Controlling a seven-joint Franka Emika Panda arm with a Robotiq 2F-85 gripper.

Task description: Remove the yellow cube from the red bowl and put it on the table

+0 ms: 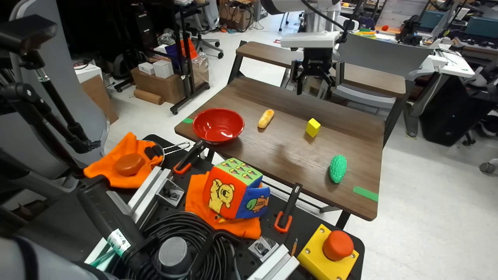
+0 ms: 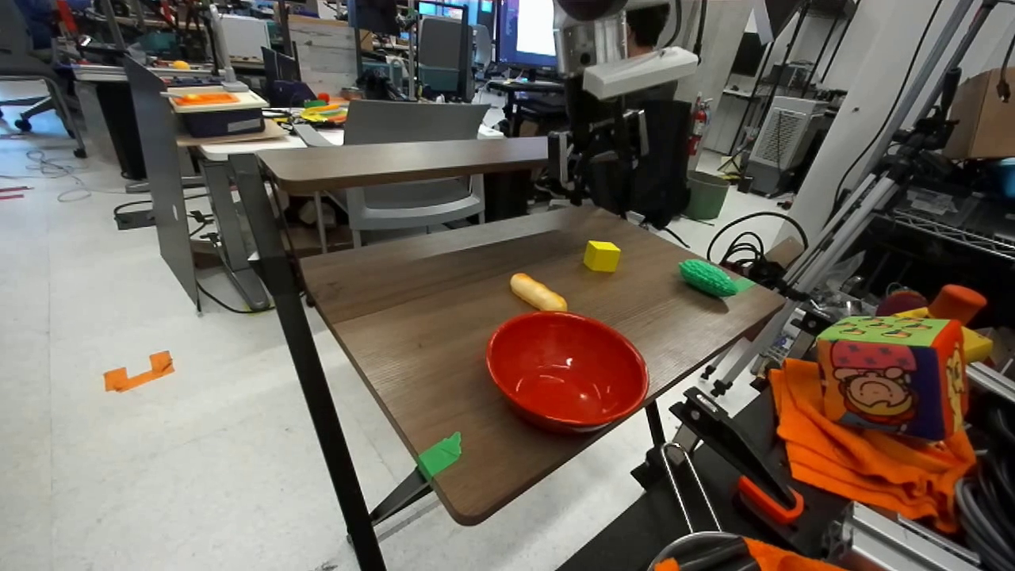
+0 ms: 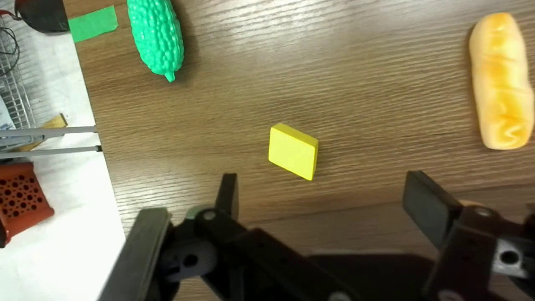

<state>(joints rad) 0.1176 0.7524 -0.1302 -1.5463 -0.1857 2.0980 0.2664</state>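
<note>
While the hand (image 3: 322, 190) hangs above the table (image 1: 362, 155), its two fingers (image 3: 428, 207) stand wide apart, the gap between them empty, touching nothing. Yellow cube (image 1: 313, 127) lies on the table, outside the red bowl (image 1: 218, 124) and well apart from it. A bread-like yellow oblong (image 1: 266, 118) lies nearer the bowl; a green knobbly object (image 1: 338, 168) lies farther from the bowl than the cube.
</note>
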